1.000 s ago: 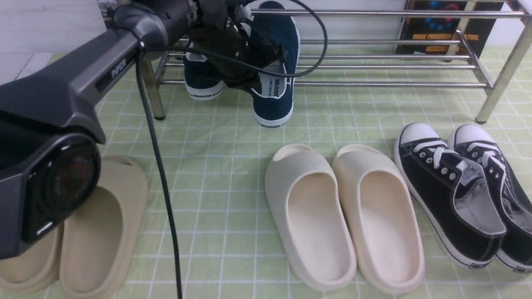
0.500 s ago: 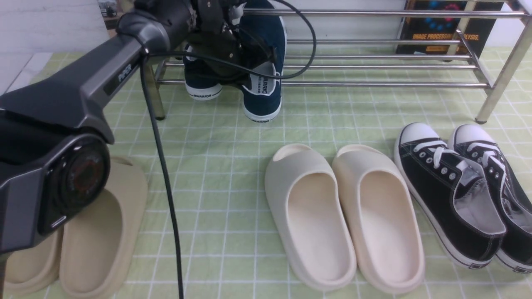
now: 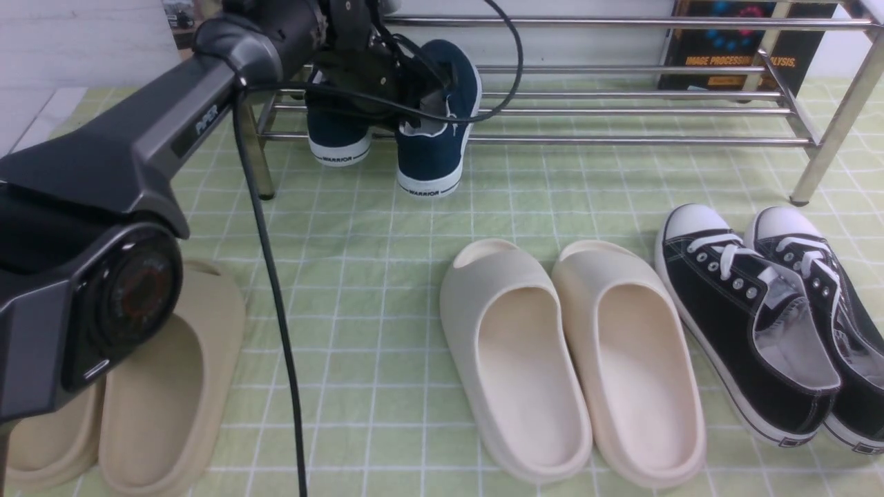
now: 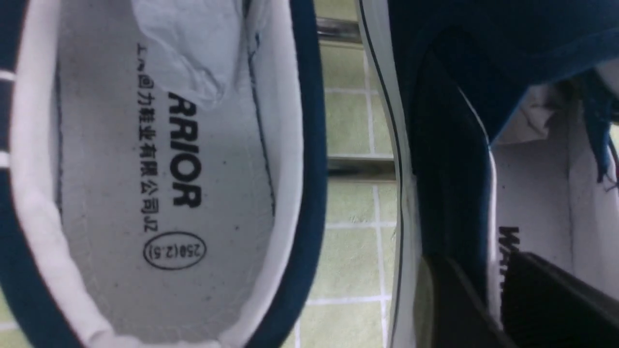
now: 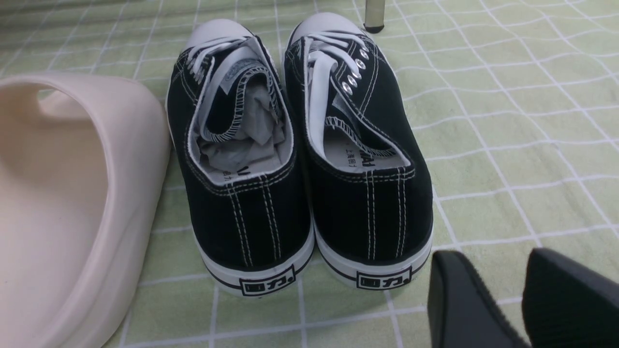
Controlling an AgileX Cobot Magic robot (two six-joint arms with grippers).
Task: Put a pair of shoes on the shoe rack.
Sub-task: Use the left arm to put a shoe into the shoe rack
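Two dark fingers (image 4: 454, 314) of the left gripper (image 4: 488, 280) stand open around the collar wall of one navy slip-on (image 3: 436, 138). One finger is set outside the canvas and one inside, against the white lining. A black "WA…" is partly seen on that insole beside the inner finger. This shoe is tilted, with its toe raised over the lower tubes of the shoe rack (image 3: 621, 140) and its heel hung in front of the front tube. "WARRIOR" is printed on its white heel strip. Whether the heel touches the green checked cloth (image 3: 387, 276) cannot be told.

Just beside it, at the rack's left end, the second navy slip-on (image 3: 336, 131) is laid on the lower tubes, heel outward, with the same "WARRIOR" on its white sole. In the left wrist view its white insole is marked "ARRIOR", a line of Chinese characters and "250(2.5)" in an oval. Crumpled white stuffing is seen toward the toe. "PiPER" is lettered on the left arm (image 3: 173, 131).

The right gripper (image 5: 500, 280) is slightly spread, with nothing between its fingers, near the heels of the black lace-up sneakers (image 5: 300, 169), whose heel tabs carry boxed Chinese characters. Cream foam slides (image 3: 573, 359) are set beside those sneakers, and beige slides (image 3: 159, 386) lie under the left arm. Behind the rack a dark cover (image 3: 732, 62) is lettered "IMAGE PROCESS…".
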